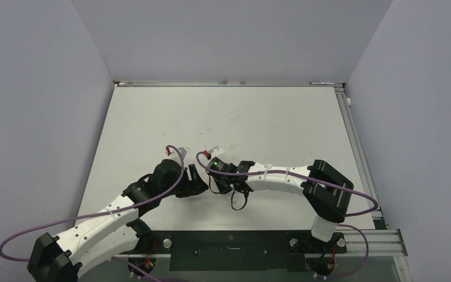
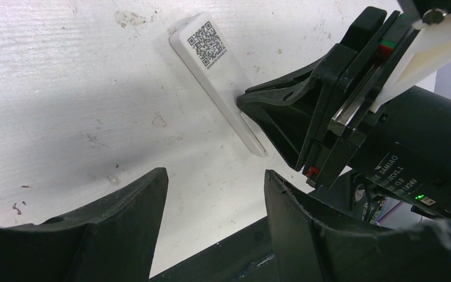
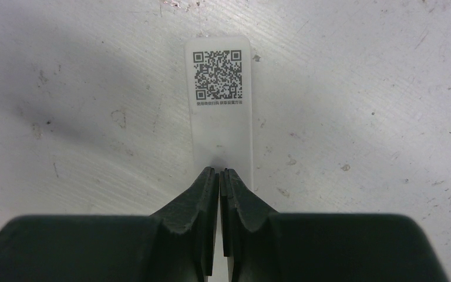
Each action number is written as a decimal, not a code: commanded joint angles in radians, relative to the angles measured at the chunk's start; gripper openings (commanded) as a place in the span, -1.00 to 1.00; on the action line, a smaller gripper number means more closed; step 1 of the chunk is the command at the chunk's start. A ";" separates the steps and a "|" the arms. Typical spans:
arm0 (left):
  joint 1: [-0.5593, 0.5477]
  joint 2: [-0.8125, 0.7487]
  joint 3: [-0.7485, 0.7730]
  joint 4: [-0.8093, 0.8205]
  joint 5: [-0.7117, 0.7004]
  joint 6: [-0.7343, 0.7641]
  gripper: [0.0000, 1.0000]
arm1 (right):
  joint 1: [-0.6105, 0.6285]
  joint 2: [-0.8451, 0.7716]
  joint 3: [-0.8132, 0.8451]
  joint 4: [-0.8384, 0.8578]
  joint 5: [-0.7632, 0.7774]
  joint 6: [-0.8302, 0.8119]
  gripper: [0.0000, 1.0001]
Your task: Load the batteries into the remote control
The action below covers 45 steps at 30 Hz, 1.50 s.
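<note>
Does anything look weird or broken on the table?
Nothing is broken or spilled. The remote control lies flat with its QR-code side up, and the right gripper, shut, has its tips at the remote's near end. The table is scuffed and spotty. No batteries show in any view.

Overhead plus close wrist views (shared remote)
</note>
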 commanded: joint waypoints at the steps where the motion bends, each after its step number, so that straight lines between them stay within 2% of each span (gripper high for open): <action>1: 0.007 -0.009 0.010 0.018 0.016 0.012 0.16 | 0.012 -0.042 -0.013 0.007 0.015 0.007 -0.83; 32: 0.011 -0.005 0.007 0.023 0.020 0.013 0.16 | 0.023 -0.060 0.008 -0.004 0.031 0.011 -0.83; 45: 0.020 -0.009 0.003 0.019 0.019 0.019 0.16 | 0.029 -0.138 -0.005 -0.007 0.078 0.048 -0.71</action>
